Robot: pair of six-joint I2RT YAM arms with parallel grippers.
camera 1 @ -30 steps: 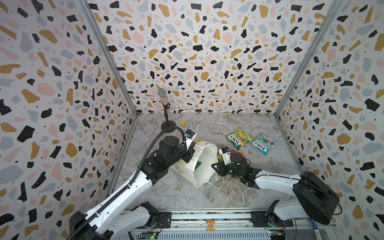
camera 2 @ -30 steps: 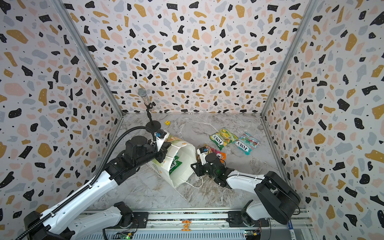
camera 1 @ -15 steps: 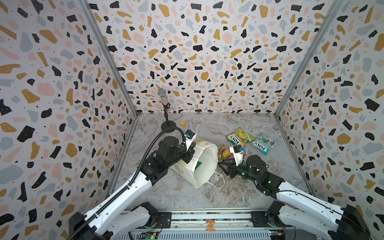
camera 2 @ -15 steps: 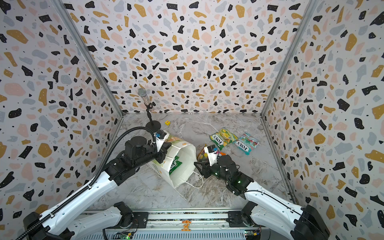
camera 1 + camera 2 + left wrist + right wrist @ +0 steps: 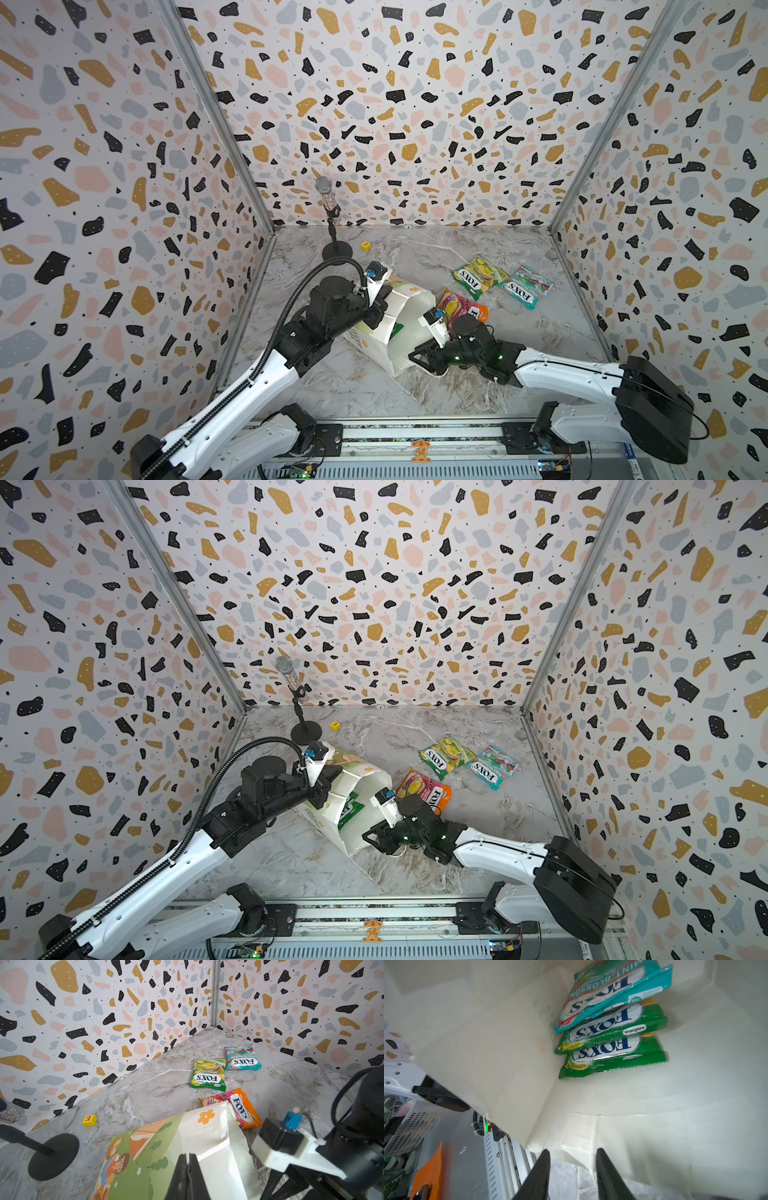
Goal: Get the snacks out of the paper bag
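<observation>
Deep inside the paper bag, against its closed end, three snacks overlap in a stack: a teal pouch, a green pouch and a second green pouch. Both top views show the bag lying on its side on the desk, its mouth turned toward the right arm. The right pincer sits just at that mouth, jaws narrowly apart with nothing between them, so the stack lies straight ahead of it, down the length of the bag. Each pouch's long axis runs crosswise to that line of reach, so the pincer meets their long edges, not their ends.

The left pincer is pressed fully together on the bag's upper wall, apparently pinching a fold of paper to hold the mouth up. With that arm occupied, the right arm is plainly the nearer one for the reach. The next move looks like a straight push inward, perhaps with a roll of the wrist so the jaws close across a pouch's thin side.

Already out on the desk lie a green-yellow pouch and a teal-red pouch, both clear of the bag, and an orange-pink pouch just beside its rim.
</observation>
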